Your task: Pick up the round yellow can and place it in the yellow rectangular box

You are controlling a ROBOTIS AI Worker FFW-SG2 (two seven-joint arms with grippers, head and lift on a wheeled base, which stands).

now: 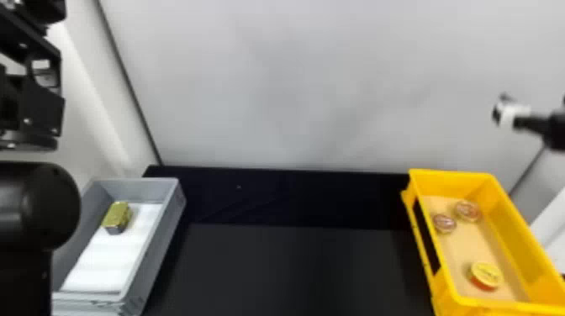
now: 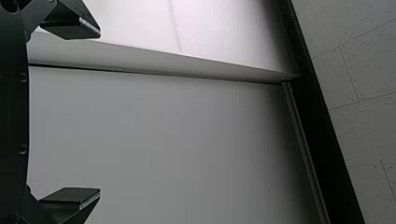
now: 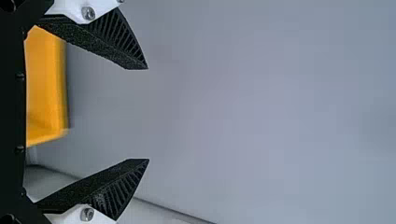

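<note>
Left arm (image 1: 38, 206) noted raised at the head view's left edge. Round yellow can (image 1: 487, 274) lies inside the yellow box (image 1: 462, 184), at its near end. My right arm (image 1: 557, 130) is held raised, right pincer (image 1: 501, 112) wide and empty, facing the pale wall (image 1: 294, 84).

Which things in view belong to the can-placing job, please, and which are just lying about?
Part of the job:
- round yellow metal can, already inside the box
- yellow rectangular plastic box

Just lying about:
- two small, round reddish tins, also in there
- grey rectangular plastic box
- block-shaped, gold-topped tin inside it
</note>
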